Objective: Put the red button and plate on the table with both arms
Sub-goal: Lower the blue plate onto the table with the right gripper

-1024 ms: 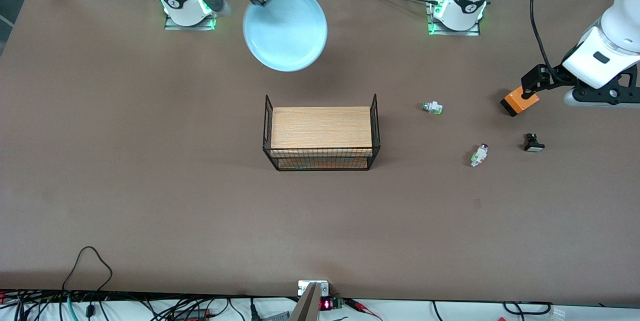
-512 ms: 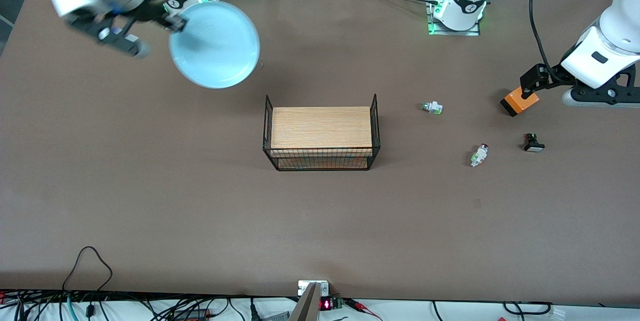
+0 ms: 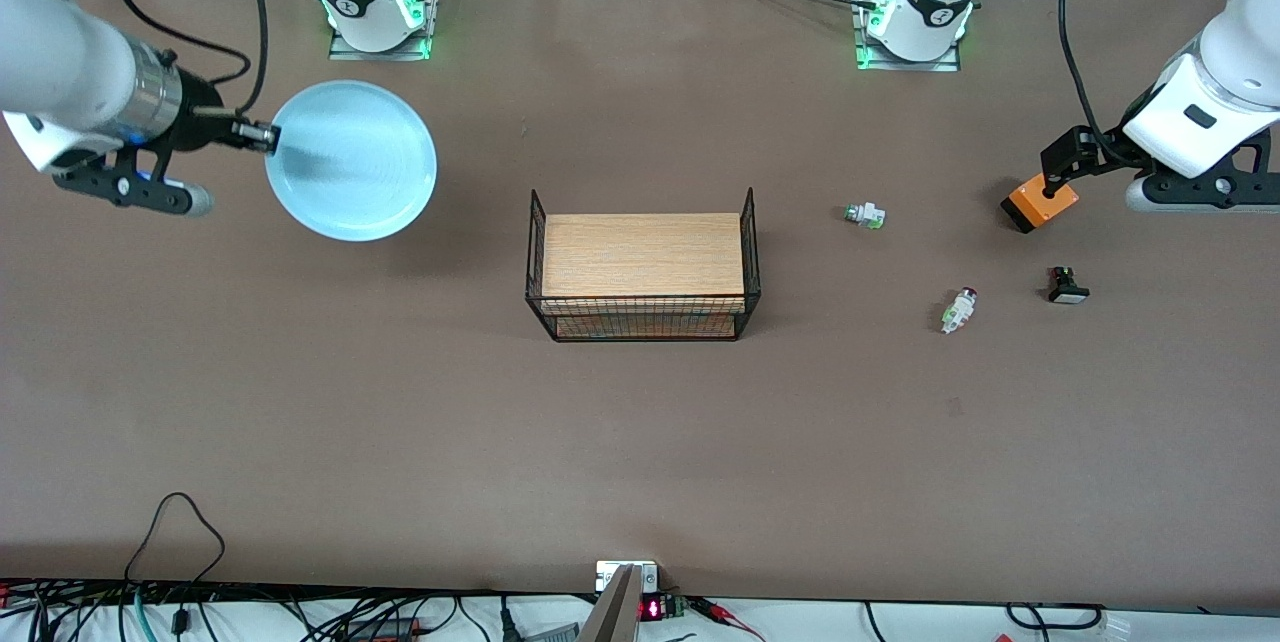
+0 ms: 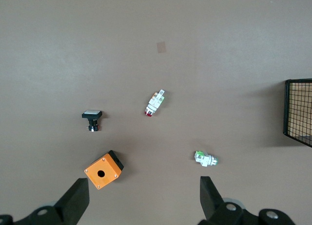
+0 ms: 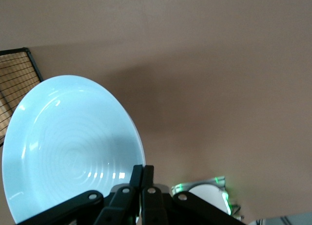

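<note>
- Across the table [image 3: 640, 442], biggest thing first: brown top, wire rack [image 3: 642, 274] standing mid-table, switches scattered toward the left arm's end.
- Plate [image 3: 351, 160] is up in the air, over the table's right-arm end, pinched at its rim by the right gripper [image 3: 262, 135]; the wrist view shows the fingers [image 5: 146, 178] clamped tight on the edge.
- Left gripper [image 3: 1062, 165] hangs over the orange box [image 3: 1041, 203], jaws spread wide and holding nothing; that arm looks to be waiting.
- Red button [image 3: 958, 310] lies on its side on the table, nearer the front camera than the green switch [image 3: 864, 215], with the black switch [image 3: 1067, 287] close beside it.
- Risks, as I judge them: a rim-only pinch on a wide plate could let it tilt or slip if it is lowered fast, and a tilted plate would land edge-first.
- For the left arm, three small switches sit close together, so the gripper could come down on the wrong one or nudge the box on the way.
- Hard to tell: how high the plate is above the table, and the red cap barely shows in either view.
- Right arm's upper part runs off the front view's edge, and the left gripper's finger bases are cut off in its wrist view.
</note>
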`<state>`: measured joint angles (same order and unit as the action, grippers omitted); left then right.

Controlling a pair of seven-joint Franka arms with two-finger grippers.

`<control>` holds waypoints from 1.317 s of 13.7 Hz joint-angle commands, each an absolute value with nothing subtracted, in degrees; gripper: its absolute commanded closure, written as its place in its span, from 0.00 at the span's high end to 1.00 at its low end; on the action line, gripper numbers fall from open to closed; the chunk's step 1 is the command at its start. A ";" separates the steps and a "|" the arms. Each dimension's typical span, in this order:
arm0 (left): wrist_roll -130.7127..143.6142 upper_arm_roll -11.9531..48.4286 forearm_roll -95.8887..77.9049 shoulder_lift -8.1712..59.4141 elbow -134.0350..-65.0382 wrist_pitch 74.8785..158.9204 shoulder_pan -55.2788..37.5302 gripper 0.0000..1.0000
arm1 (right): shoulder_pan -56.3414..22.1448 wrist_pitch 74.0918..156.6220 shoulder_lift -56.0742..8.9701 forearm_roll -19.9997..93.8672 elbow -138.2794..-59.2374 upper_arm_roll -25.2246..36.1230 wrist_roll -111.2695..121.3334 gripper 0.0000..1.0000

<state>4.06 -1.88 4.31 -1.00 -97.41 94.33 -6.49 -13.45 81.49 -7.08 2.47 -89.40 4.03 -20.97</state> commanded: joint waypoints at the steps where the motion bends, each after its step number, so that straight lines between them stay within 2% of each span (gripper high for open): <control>1: 4.31 -1.85 2.99 -0.88 -96.33 93.08 -6.24 1.00 | -11.35 89.09 -4.75 0.27 -97.10 2.99 -16.80 0.00; 6: 4.31 -2.02 1.85 -0.88 -96.42 92.99 -6.07 1.00 | -6.16 101.92 -6.06 0.18 -104.40 2.90 -5.30 0.00; 10: 4.22 -1.93 1.76 -0.88 -96.33 92.99 -6.15 1.00 | -0.89 114.58 -9.83 0.44 -109.15 2.90 8.05 0.00; 18: 3.87 -1.93 1.76 -0.88 -96.33 92.11 -6.15 1.00 | 0.79 128.21 -19.23 0.79 -109.95 2.46 15.64 0.00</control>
<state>4.12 -1.96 3.14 -1.00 -97.41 93.40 -6.39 -0.33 125.03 -17.77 0.64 -109.59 3.61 14.22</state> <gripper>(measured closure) 0.000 0.974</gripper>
